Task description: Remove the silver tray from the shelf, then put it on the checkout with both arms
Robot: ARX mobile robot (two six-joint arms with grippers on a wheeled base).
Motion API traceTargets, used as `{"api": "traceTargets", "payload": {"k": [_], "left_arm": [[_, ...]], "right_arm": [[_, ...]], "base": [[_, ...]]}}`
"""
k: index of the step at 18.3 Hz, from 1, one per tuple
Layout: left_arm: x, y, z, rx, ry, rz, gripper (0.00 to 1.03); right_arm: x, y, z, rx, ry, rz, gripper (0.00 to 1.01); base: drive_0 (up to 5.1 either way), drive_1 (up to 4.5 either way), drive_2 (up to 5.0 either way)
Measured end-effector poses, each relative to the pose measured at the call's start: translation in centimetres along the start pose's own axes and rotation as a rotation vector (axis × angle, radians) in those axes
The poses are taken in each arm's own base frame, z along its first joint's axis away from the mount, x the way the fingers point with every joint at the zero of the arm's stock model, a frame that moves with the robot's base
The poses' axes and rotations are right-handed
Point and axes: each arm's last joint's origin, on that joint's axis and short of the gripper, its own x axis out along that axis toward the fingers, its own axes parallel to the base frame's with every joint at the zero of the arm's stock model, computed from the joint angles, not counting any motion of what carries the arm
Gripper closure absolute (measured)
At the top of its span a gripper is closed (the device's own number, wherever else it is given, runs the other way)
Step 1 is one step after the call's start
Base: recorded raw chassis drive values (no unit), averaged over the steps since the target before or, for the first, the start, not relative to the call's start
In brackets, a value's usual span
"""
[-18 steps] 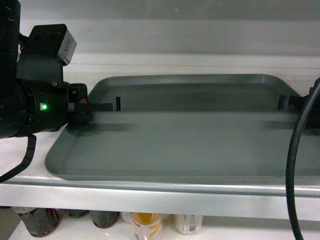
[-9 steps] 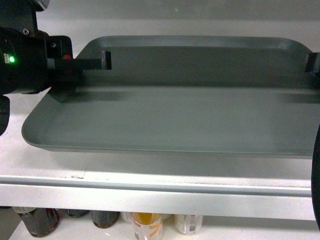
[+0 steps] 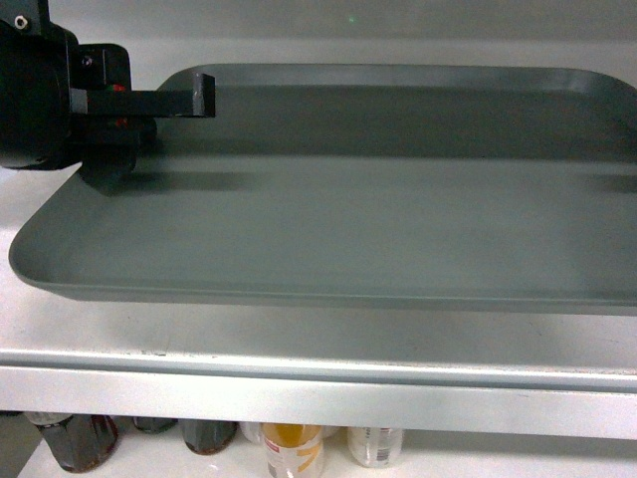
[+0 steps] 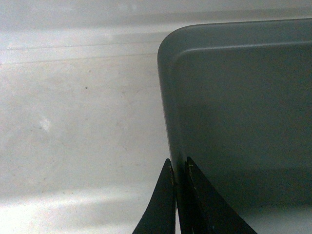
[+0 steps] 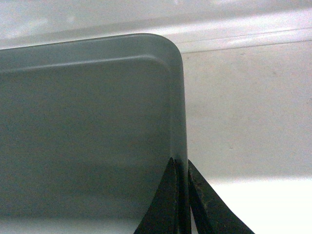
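The silver tray (image 3: 358, 219) hangs level a little above the white shelf (image 3: 299, 349) and casts a shadow on the board. My left gripper (image 3: 199, 105) is shut on the tray's left rim, with one black finger lying over the inside. The left wrist view shows that gripper (image 4: 178, 168) pinching the rim of the tray (image 4: 243, 107) near its far corner. My right gripper (image 5: 181, 165) is shut on the right rim of the tray (image 5: 87, 122); it is outside the head view. The checkout is out of view.
The shelf's pale front lip (image 3: 318, 403) runs across below the tray. Dark bottles (image 3: 75, 438), an orange-labelled bottle (image 3: 294, 448) and a white can (image 3: 376, 445) stand on the level beneath. A white back wall (image 3: 398, 25) closes the shelf behind.
The tray has risen off the shelf and come closer to the head camera. My left gripper moved up and left with it. The right gripper has slid out of the head view.
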Motion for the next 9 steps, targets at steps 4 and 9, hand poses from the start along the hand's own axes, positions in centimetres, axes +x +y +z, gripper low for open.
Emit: {"api": "traceTargets", "payload": {"k": [4,9], "left_arm": [[-0.12,0.04,-0.32,-0.006,0.044,0.004,0.99],[-0.15,-0.09,-0.51,-0.002,0.065,0.001,0.99]], "right_arm": [[-0.25,-0.03,-0.24,-0.003,0.066,-0.012,0.98],[-0.28,-0.09,-0.4,-0.005,0.095,-0.02,0.98]], "base": [[0.0,0.0,0.0],[0.0,0.0,0.0]]}}
